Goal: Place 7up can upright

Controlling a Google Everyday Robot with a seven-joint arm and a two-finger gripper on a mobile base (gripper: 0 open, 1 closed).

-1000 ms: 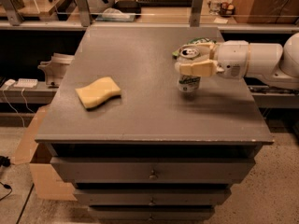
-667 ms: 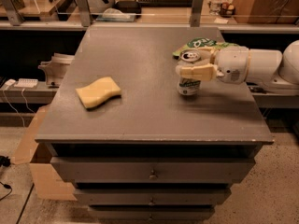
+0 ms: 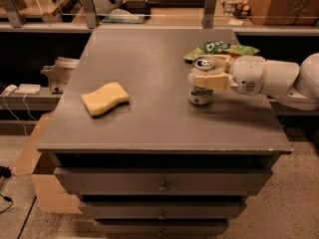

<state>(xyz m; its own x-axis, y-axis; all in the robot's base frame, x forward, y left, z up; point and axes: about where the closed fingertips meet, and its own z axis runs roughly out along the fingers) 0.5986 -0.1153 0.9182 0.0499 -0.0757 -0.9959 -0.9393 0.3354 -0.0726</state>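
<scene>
Can's dropped a touch since a second ago and now looks seated on the table [image 3: 149, 68]. Camera view: the 7up can [image 3: 200, 90] stands upright right of centre, with my gripper [image 3: 202, 72] opening round its upper half and a green bag [image 3: 219, 48] just behind. Standing it up looks done; I've only got backing off left.

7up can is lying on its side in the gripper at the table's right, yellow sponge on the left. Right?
Not quite: the camera view shows the 7up can standing upright on the table, between the opening gripper's fingers at the table's right; yellow sponge on the left.
</scene>
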